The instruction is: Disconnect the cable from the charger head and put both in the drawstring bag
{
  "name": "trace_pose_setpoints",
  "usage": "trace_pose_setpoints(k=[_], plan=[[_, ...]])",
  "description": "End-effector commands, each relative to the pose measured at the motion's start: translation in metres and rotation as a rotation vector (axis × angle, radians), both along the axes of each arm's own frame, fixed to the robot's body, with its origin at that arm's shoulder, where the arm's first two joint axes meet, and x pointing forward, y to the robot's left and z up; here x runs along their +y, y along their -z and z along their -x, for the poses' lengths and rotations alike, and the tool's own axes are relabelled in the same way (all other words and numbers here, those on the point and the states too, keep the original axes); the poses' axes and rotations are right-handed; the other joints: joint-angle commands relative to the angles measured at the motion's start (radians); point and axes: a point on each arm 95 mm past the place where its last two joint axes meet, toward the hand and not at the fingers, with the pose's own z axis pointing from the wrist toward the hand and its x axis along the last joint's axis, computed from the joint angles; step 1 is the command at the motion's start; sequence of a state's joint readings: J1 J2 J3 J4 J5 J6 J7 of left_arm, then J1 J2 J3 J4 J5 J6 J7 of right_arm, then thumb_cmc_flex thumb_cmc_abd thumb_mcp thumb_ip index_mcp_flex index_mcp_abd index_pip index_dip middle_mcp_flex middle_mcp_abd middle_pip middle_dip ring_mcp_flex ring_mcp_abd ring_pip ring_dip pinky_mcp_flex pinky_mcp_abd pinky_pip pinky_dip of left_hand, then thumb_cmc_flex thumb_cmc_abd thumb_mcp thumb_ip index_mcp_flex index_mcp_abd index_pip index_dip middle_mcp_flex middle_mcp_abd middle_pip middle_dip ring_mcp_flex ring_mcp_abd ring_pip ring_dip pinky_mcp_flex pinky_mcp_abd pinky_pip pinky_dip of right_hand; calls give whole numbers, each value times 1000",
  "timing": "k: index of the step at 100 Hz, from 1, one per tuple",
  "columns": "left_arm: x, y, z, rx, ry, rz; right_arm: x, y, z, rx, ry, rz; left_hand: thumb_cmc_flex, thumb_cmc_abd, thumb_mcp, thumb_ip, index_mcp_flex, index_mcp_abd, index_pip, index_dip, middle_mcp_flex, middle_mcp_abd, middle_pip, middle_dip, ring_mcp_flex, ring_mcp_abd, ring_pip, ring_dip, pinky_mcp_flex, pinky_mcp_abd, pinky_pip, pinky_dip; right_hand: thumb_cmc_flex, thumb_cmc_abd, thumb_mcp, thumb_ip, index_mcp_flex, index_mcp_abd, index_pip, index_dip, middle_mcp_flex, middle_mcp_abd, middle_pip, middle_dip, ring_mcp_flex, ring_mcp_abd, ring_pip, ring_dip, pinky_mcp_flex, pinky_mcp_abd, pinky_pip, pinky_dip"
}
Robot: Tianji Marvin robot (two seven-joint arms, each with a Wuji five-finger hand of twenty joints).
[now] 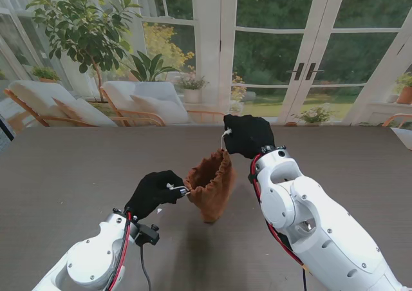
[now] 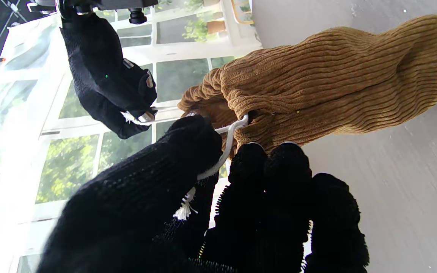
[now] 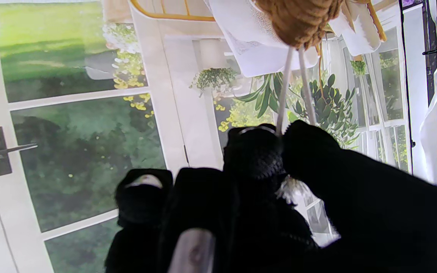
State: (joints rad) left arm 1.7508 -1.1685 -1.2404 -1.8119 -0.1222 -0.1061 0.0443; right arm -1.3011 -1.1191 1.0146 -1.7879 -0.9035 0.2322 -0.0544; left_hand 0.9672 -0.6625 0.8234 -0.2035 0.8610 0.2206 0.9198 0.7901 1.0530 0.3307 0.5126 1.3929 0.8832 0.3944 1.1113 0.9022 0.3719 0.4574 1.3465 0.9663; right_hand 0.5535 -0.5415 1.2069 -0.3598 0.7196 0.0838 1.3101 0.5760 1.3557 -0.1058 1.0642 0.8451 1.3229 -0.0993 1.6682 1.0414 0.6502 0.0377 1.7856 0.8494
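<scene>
From the stand view, the drawstring bag (image 1: 210, 185) stood near the middle of the table (image 1: 64, 175), between my hands. My right hand (image 1: 248, 135) pinched one white drawstring (image 3: 292, 85) at its far side; my left hand (image 1: 153, 192) pinched the other. The left wrist view showed that cord's (image 2: 222, 151) frayed end.

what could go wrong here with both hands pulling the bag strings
1. The left hand and right hand each pinch only a thin white drawstring; a cord could slip from the fingers.
2. The brown drawstring bag hangs lifted between the cords, its lower end near the table; uneven pulling could tilt or swing it.
3. Cable and charger aren't visible, so I can't confirm they're inside before it closes.
</scene>
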Motion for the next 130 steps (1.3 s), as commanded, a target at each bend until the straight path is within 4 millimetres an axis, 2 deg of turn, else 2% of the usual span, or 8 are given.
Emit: trace_pose_setpoints(k=[1,20,29,43,61,80,108,130], plan=[[-1,-1,1,-4,11,-2,-2,0,-2,8,0,12,43,11,124,8,120,-72,64,12,51,-23,-24,-16,57,3,-18,-17,39,-11,53,-59,6,-5,48,-3,10,-19,5,25,90,87,10,18,2,-181,59,2,526,-25,86,-34],[0,-2,2,8,12,-2,-3,0,-3,8,-3,14,12,31,123,-10,147,65,0,-56,101,-4,-33,-42,114,31,-30,-14,69,64,66,-117,4,-4,51,-5,10,-19,4,26,90,86,10,20,2,-179,59,3,526,-26,86,-33],[-1,-2,3,45,14,17,-3,0,-3,8,-4,12,0,59,116,-29,138,102,15,-13,93,19,18,-63,113,73,-19,9,56,132,53,-86,3,-5,51,-5,10,-19,4,27,90,86,10,21,2,-179,59,4,526,-26,86,-33],[-1,-1,4,74,24,26,-3,1,-3,7,-4,11,-36,95,118,-52,146,113,43,19,87,23,68,-80,107,87,0,21,46,146,48,-43,2,-4,52,-5,10,-21,5,27,90,86,9,22,2,-179,59,4,526,-26,86,-33],[-1,0,4,87,56,25,-3,2,-4,10,-2,14,-97,139,142,-68,183,108,50,47,92,17,108,-112,103,83,9,19,46,139,43,-19,0,-2,51,-6,9,-22,4,27,90,84,8,23,2,-179,59,4,525,-26,85,-33],[1,1,4,73,80,46,-4,2,-5,16,-8,21,-128,158,158,-73,195,82,61,85,62,1,138,-97,29,62,20,30,-16,66,35,-3,0,0,49,-6,7,-30,5,28,90,83,6,25,2,-179,59,4,525,-30,81,-34],[1,1,6,51,103,71,-6,3,-7,22,-20,43,-159,171,171,-65,227,57,71,100,83,-19,144,-110,30,54,27,32,-19,53,36,12,-5,-8,56,-6,11,-43,5,29,90,79,7,28,2,-181,56,4,525,-32,80,-33],[5,-1,7,25,134,92,-8,1,-10,18,-57,76,-182,174,184,-61,238,36,65,106,87,-34,148,-118,13,38,57,52,-38,15,36,20,-42,-35,100,-19,30,-128,-5,45,89,58,7,41,3,-207,44,3,523,-50,64,-33]])
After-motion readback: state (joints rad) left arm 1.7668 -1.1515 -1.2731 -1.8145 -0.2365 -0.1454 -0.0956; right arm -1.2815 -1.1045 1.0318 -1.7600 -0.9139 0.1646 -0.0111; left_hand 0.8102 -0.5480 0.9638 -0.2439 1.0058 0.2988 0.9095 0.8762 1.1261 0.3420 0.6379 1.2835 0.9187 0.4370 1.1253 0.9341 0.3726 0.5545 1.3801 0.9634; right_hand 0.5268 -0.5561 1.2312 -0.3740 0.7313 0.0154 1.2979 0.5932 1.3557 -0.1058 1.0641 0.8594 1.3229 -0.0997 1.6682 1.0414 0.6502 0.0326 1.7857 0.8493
